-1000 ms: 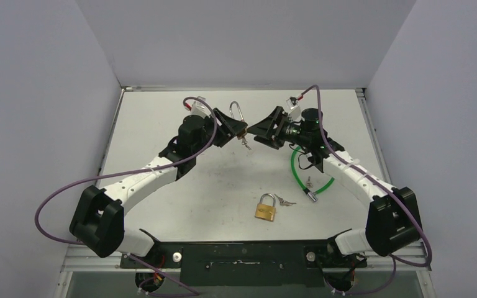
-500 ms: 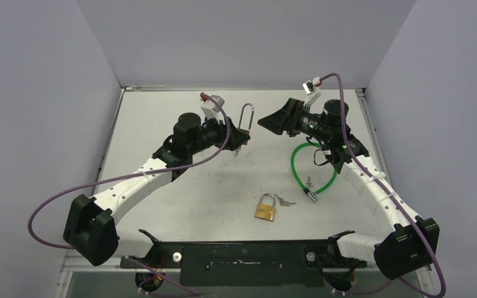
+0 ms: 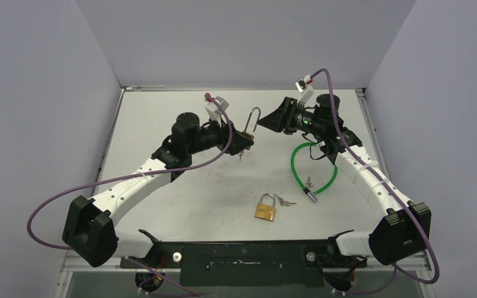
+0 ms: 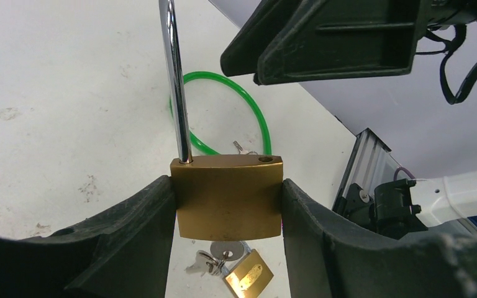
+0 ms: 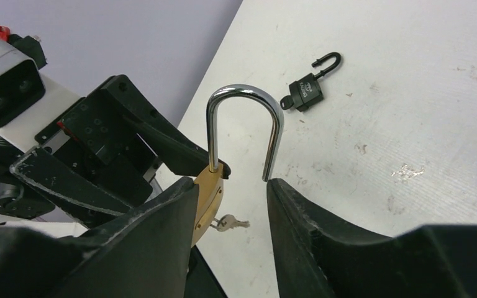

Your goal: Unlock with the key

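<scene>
My left gripper (image 4: 227, 182) is shut on the sides of a brass padlock (image 4: 227, 198), held above the table. Its steel shackle (image 5: 245, 93) stands up and is open, the free end clear of the body. The key (image 4: 228, 250) hangs from the lock's underside with a spare on its ring. In the top view the padlock (image 3: 246, 136) sits between both arms. My right gripper (image 5: 231, 183) is open just right of the shackle, with the free end by the tip of one finger (image 5: 286, 205) and the shackle across the gap between the fingertips.
A second brass padlock (image 3: 265, 208) with keys (image 3: 284, 201) lies at the near middle of the table. A green cable lock (image 3: 313, 169) lies under the right arm. A small black padlock (image 5: 307, 90) lies at the far left.
The right gripper left the lock, backed off to the right while opening wide, then narrowed and came back to the shackle. The left gripper turned the lock with its shackle still standing up.
</scene>
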You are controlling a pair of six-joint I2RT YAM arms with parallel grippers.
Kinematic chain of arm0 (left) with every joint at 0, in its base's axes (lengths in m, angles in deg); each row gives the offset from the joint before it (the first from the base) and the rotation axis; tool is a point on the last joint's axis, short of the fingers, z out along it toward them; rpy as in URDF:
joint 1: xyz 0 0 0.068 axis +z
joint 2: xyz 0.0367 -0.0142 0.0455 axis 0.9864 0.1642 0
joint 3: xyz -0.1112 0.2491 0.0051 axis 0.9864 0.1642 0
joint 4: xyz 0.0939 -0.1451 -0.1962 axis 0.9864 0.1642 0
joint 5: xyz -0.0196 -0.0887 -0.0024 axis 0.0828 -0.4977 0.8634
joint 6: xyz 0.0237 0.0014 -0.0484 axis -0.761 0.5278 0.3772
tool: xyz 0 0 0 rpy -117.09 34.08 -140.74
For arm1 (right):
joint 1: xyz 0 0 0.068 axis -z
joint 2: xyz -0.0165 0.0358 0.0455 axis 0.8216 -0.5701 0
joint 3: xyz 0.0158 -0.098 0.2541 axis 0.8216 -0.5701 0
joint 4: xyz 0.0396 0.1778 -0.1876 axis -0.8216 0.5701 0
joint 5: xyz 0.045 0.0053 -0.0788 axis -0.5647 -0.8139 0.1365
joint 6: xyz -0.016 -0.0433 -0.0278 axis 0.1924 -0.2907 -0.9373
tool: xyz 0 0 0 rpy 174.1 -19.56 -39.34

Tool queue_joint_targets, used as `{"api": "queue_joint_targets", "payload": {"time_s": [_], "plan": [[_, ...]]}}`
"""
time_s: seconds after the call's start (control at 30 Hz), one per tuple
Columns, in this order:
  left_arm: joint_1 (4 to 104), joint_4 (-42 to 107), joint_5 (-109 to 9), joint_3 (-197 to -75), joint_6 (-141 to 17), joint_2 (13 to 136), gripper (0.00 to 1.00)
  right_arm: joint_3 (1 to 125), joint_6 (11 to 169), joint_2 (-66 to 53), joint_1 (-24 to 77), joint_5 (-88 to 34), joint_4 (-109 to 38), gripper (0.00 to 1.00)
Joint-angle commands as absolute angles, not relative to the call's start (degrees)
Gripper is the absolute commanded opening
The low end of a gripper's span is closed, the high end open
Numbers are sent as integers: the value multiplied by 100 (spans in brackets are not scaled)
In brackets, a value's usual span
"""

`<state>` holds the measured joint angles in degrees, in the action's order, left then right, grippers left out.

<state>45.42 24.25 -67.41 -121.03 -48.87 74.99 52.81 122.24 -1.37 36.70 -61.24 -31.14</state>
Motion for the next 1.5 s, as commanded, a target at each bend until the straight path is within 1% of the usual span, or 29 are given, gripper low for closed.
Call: {"api": "queue_joint_targets", "payload": {"time_s": [0.0, 0.07, 0.2, 0.23, 0.37, 0.43, 0.57, 0.77, 0.9, 1.03, 1.13, 1.3, 1.47], "plan": [[4550, 1505, -7243, -12298, -4705, 7224, 0, 5391, 12184, -145, 3670, -6060, -3319, 39], [4548, 1364, -7440, -12255, -4524, 7250, 0, 5403, 12192, -237, 3670, -6032, -3317, 34], [4561, 860, -8052, -12185, -4040, 7372, 0, 5442, 12227, -441, 3678, -5859, -3241, 13], [4558, 688, -8226, -12164, -3880, 7418, 0, 5466, 12235, -499, 3679, -5820, -3220, 10], [4557, -88, -8854, -12117, -3221, 7582, 0, 5502, 12299, -653, 3679, -5778, -3359, 4], [4557, -224, -8928, -12117, -3079, 7627, 0, 5540, 12343, -699, 3674, -5825, -3468, 3], [4566, 77, -8598, -12130, -3276, 7596, 0, 5526, 12395, -641, 3678, -5885, -3554, 4], [4628, 901, -7729, -12170, -3577, 7521, 0, 5123, 12260, -330, 3711, -5323, -3093, 22], [4701, 2049, -6617, -12271, -3949, 7455, 0, 4853, 12185, -186, 3814, -4674, -2488, 28], [4742, 3518, -5104, -12443, -4155, 7556, 0, 4681, 12128, -151, 3953, -4331, -1875, 29], [4743, 4436, -4267, -12595, -4121, 7732, 0, 4545, 12098, -65, 3973, -4254, -1741, 30], [4742, 5286, -3934, -12968, -3992, 8460, 0, 4408, 12103, 36, 3991, -4153, -1604, 31], [4735, 5465, -3845, -13334, -3905, 9333, 0, 4373, 12144, 58, 4004, -4154, -1553, 31]]}}
